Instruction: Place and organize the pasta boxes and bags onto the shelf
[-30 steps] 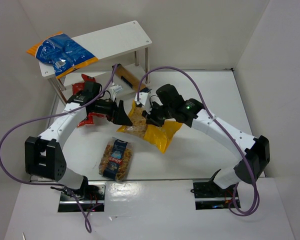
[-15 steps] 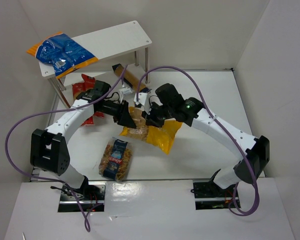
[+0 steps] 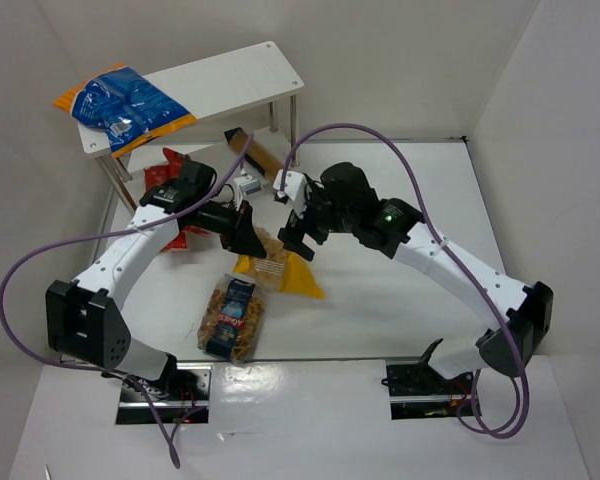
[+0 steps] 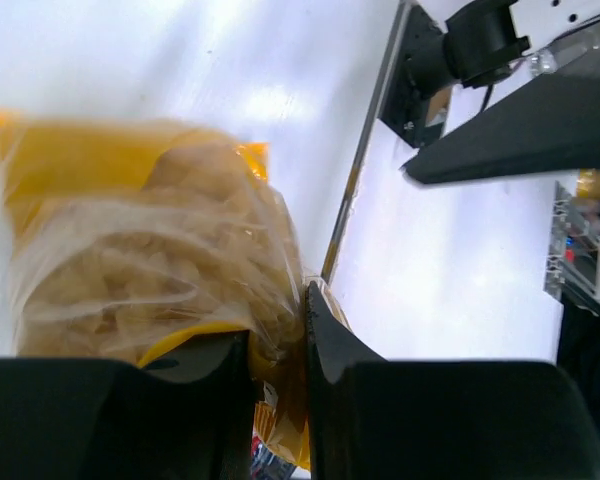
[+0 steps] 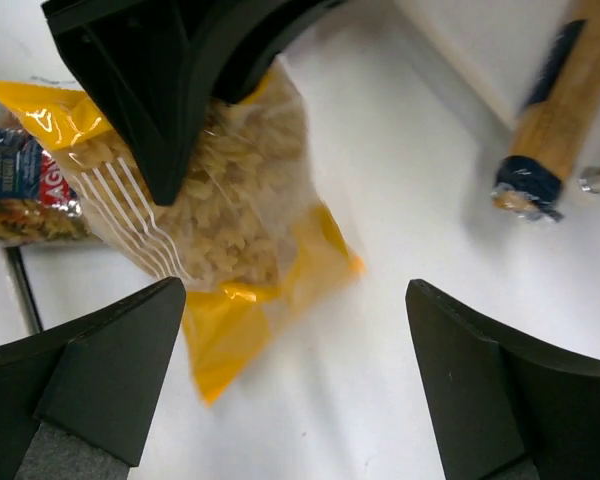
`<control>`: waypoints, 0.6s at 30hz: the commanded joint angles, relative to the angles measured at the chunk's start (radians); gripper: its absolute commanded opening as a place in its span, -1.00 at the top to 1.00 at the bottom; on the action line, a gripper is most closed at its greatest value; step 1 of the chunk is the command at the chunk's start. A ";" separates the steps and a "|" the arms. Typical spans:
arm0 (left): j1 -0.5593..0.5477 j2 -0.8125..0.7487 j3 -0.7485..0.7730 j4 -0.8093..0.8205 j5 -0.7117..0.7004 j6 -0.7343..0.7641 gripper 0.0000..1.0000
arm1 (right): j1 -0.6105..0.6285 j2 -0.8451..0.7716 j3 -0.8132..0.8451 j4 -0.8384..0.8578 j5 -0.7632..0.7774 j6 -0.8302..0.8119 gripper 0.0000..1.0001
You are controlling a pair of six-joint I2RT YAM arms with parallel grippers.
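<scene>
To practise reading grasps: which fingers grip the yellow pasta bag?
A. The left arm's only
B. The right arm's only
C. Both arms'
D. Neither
A: in the left wrist view the left fingers are pinched shut on the yellow bag, while the right fingers stand wide apart.

The yellow bag (image 5: 230, 300) is glossy, crinkled plastic with a clear window. The shelf (image 3: 230, 85) has matt white boards on shiny metal legs. Beside it, the tan box (image 5: 555, 110) looks like card, though blurred.
</scene>
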 commanded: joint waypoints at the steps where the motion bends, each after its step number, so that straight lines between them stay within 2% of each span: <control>1: 0.012 -0.095 0.059 0.032 0.085 0.033 1.00 | -0.004 -0.068 -0.011 0.114 0.062 0.033 -1.00; 6: 0.034 -0.130 0.068 0.050 0.085 0.016 1.00 | -0.116 -0.120 -0.039 0.123 -0.102 0.045 -1.00; 9: 0.043 -0.153 0.108 0.087 0.075 -0.027 1.00 | -0.126 -0.146 -0.108 0.142 -0.145 0.005 -1.00; 12: 0.043 -0.164 0.183 0.113 0.075 -0.064 1.00 | -0.115 -0.171 -0.206 0.215 -0.136 -0.033 -1.00; 14: 0.043 -0.151 0.260 0.113 0.075 -0.073 1.00 | -0.100 -0.183 -0.269 0.290 -0.077 -0.049 -1.00; 18: 0.043 -0.127 0.341 0.113 0.098 -0.094 1.00 | -0.081 -0.174 -0.290 0.346 -0.029 -0.072 -1.00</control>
